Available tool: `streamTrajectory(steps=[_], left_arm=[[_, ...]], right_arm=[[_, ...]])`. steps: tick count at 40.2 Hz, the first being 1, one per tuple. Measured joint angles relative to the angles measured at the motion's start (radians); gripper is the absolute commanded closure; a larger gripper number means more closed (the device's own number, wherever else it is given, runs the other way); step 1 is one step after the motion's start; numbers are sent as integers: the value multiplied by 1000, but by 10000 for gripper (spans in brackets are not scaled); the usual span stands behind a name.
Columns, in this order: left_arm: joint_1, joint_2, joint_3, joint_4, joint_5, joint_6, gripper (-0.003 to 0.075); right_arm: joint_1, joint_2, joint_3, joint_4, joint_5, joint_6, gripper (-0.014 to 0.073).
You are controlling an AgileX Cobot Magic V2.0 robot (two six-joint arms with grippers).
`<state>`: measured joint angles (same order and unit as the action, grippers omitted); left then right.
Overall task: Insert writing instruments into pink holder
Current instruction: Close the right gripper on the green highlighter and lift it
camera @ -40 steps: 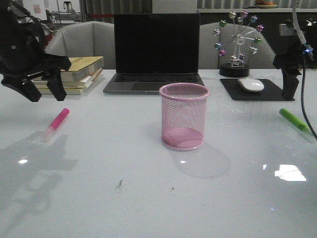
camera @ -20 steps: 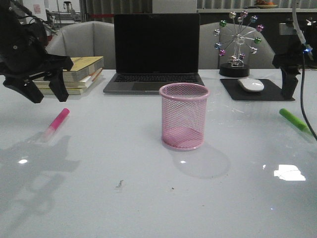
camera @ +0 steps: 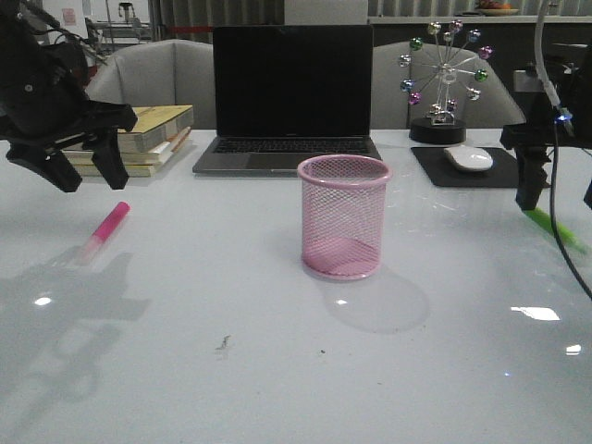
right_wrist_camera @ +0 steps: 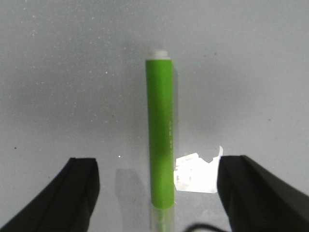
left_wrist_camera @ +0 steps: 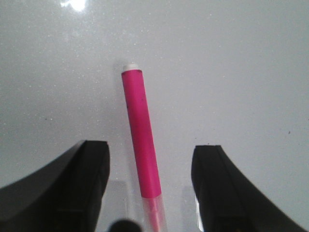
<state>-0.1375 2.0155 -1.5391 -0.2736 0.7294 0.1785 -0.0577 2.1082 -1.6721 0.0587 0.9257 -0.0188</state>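
Left fingers (left_wrist_camera: 91, 188) spread, straddling the pink marker (left_wrist_camera: 140, 140); right fingers (right_wrist_camera: 79, 193) spread astride the green marker (right_wrist_camera: 161, 140).

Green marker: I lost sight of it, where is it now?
The green marker lies flat on the table's right side in the front view, right of the holder, under the open right gripper.
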Motion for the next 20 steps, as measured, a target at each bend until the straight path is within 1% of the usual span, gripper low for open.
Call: streamTrajectory(steps=[9,17,20], left_arm=[[0,0,0,0,-4,0,274],[0,0,0,-1,-8,0,274],[0,0,0,-1,-8,0,274]], right_arm=[[0,29,0,15,0,-13,-7],[0,38,0,19,-24,-15,36],[0,42,0,21,-28,-21,38]])
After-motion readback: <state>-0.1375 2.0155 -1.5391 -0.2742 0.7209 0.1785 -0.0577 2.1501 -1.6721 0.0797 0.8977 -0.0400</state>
